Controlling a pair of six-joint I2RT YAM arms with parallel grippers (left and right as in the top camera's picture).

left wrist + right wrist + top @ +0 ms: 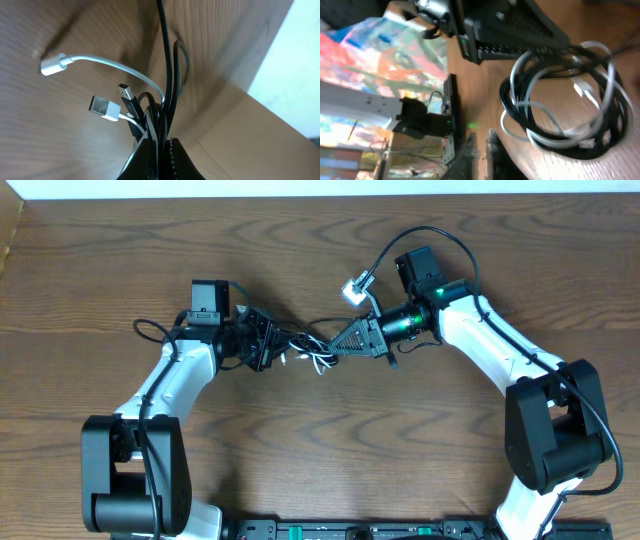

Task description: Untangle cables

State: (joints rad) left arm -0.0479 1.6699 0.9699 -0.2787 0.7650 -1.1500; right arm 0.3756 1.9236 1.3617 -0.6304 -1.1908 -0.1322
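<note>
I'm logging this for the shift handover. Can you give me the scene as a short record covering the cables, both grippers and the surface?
surface: wooden table
cables: black cable and white cable, tangled in one bundle between the arms
left gripper: jaws shut on both cables
right gripper: beside the cables, grip unclear
loose ends: two white plugs and one black plug stick out past the left jaws

Glossy black cable (131, 103), smooth white cable (115, 65) (plastic), wood-grain table (70, 135)

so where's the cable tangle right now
Overhead, centre of the table: the cables are bunched, clamped in the left pincer, with the right pincer close on their other side.
</note>
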